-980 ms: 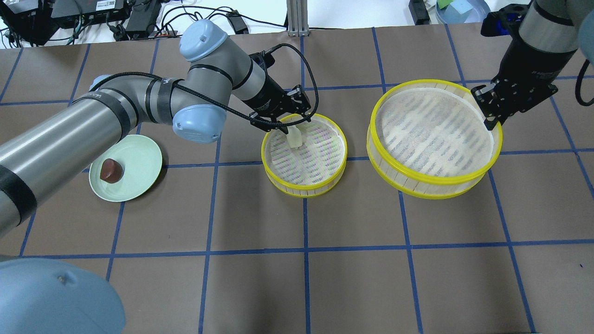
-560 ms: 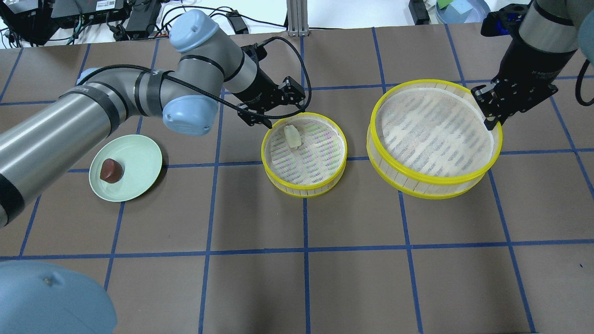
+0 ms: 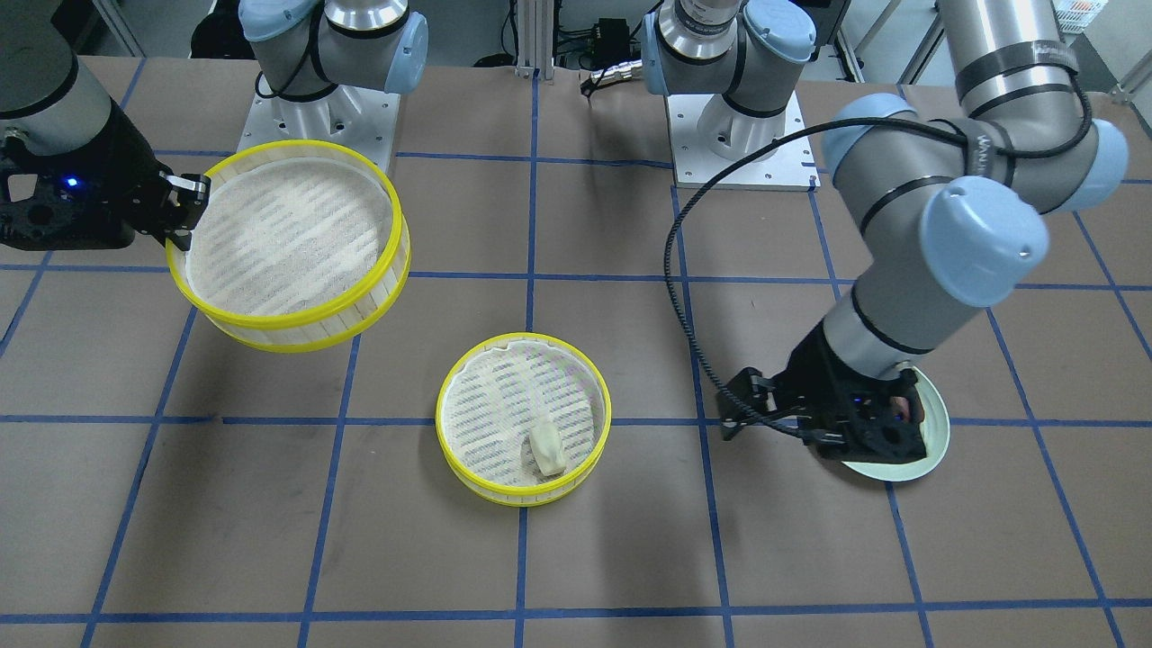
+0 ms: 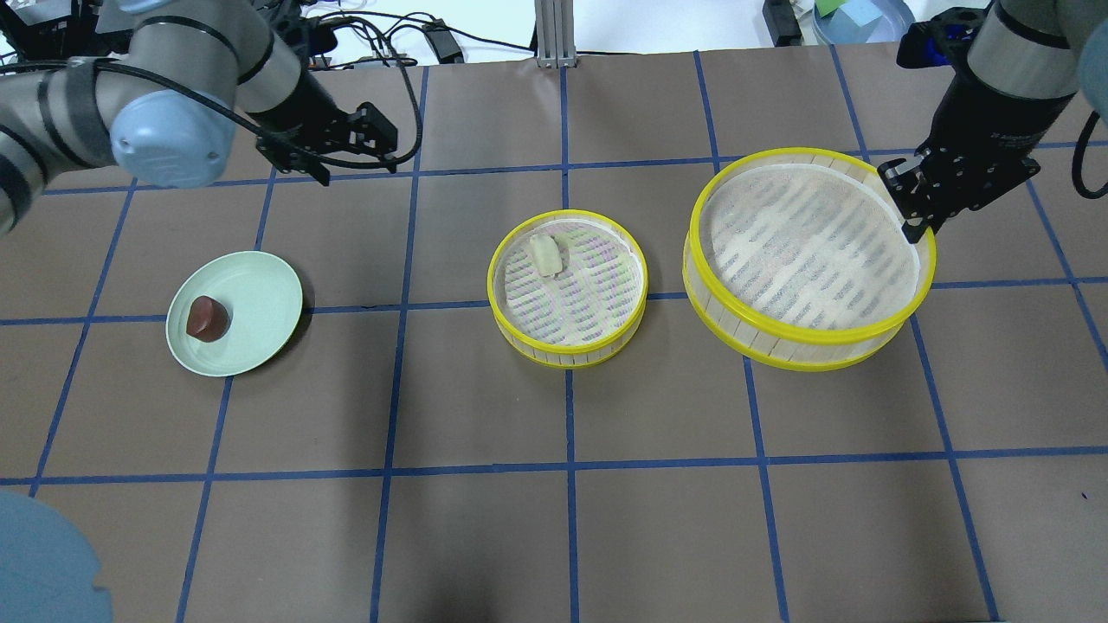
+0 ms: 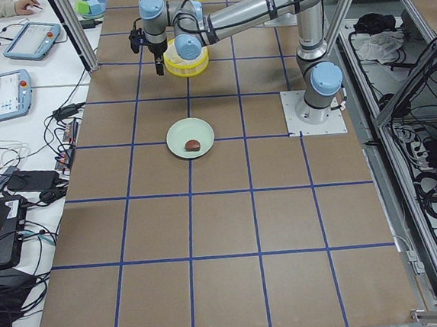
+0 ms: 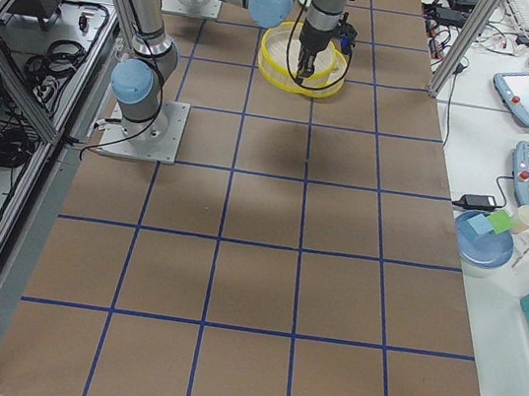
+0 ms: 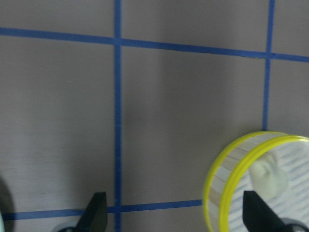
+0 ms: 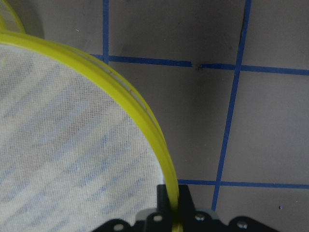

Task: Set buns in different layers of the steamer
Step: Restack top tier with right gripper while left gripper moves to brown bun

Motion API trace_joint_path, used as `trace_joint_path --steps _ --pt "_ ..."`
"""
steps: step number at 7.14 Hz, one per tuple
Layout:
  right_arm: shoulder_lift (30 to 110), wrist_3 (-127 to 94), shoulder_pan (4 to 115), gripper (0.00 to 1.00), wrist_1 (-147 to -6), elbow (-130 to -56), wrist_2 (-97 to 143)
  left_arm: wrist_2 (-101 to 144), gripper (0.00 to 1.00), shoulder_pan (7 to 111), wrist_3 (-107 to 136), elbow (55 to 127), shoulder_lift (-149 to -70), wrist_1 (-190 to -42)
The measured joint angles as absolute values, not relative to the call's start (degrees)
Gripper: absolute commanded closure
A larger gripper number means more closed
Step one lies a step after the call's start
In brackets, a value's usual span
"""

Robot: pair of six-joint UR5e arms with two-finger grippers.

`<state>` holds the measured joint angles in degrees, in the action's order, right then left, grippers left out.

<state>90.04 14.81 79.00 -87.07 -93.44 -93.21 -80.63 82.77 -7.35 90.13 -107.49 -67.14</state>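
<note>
The cream-white bun (image 4: pixel 546 255) lies in the small steamer layer (image 4: pixel 519 346) at mid-table, near its far rim; it also shows in the front view (image 3: pixel 546 449) and the left wrist view (image 7: pixel 270 176). The dark reddish-brown bun (image 4: pixel 208 317) sits on the pale green plate (image 4: pixel 260 298). My left gripper (image 4: pixel 351 151) is open and empty, above bare table behind and between plate and small layer. My right gripper (image 4: pixel 913 221) is shut on the yellow rim of the large steamer layer (image 4: pixel 805 346) and holds it tilted above the table; the right wrist view (image 8: pixel 171 203) shows this grip.
In the front view my left wrist covers part of the plate (image 3: pixel 931 441). The two arm bases (image 3: pixel 315 99) stand at the robot's side of the table. Cables and devices lie beyond the far table edge (image 4: pixel 260 35). Brown table with blue grid lines lies in front.
My left gripper has drawn out of the small layer, leaving the cream-white bun there, and moved far left and back. The right gripper and large layer have not moved.
</note>
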Motion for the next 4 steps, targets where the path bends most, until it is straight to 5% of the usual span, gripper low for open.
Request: trace_joint_path --steps 4 --pt "86.30 2.90 89.05 1.00 -93.92 -92.87 -92.90 -85.74 0.00 67.77 -34.76 92.92 -106.41 -70.81"
